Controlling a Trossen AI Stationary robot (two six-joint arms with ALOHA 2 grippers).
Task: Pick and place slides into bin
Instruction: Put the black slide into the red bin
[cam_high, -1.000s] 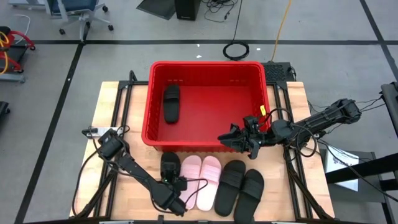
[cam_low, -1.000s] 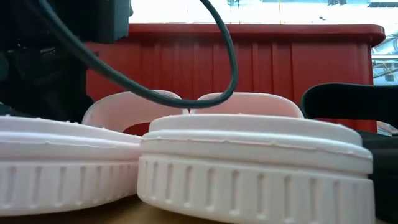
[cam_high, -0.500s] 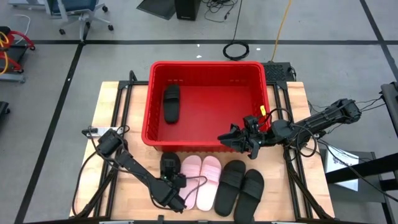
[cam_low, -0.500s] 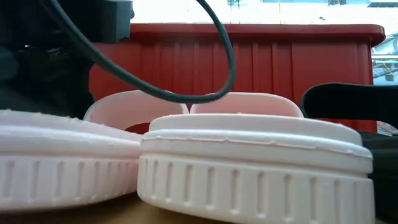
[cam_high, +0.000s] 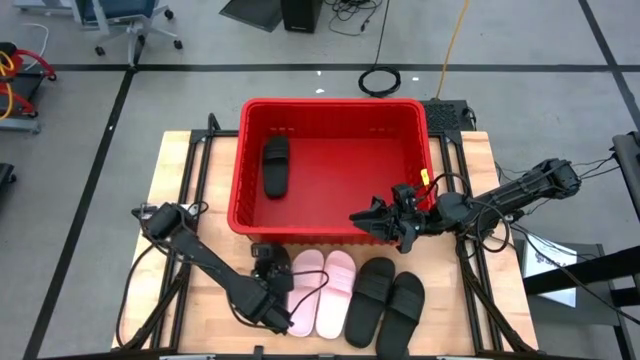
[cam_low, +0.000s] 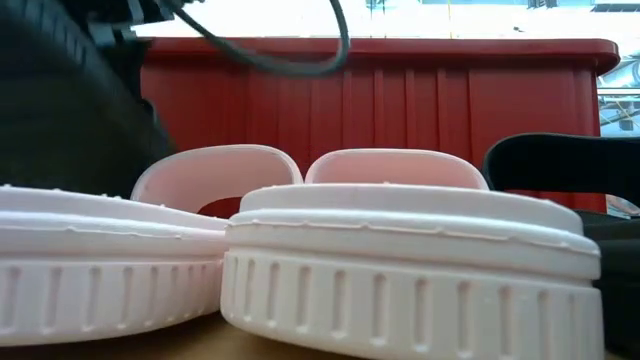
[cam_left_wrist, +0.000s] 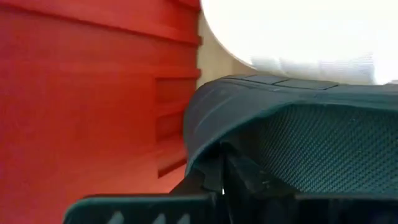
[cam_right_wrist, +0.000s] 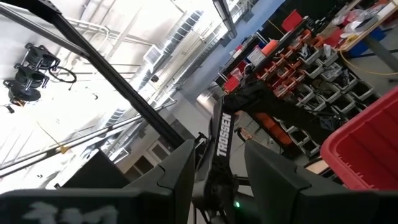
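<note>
Slides on the table: a row lies along the near edge in front of the bin; two pale pink slides lie side by side in the middle, their toes toward the bin's front wall.
Black pair: two black slides lie just right of the pink ones, side by side and slightly angled.
Gripped slide: a black slide is just left of the pink pair, close to the bin's front wall; in the left wrist view its dark textured sole fills the space right at the fingers, with the red wall beside it.
Slide in bin: one black slide lies on the bin floor, toward the left wall.
Bin: the red bin stands at the middle of the table's far half.
Left gripper: the left gripper is raised over the table, close to the bin's front wall; its jaws are clamped tight on the black slide left of the pink pair.
Right gripper: the right gripper hovers over the bin's front rim, toward the right corner, pointing left; its fingers stand partly apart with nothing between them.
Low view: the two pink soles fill the foreground, with the red wall behind.
</note>
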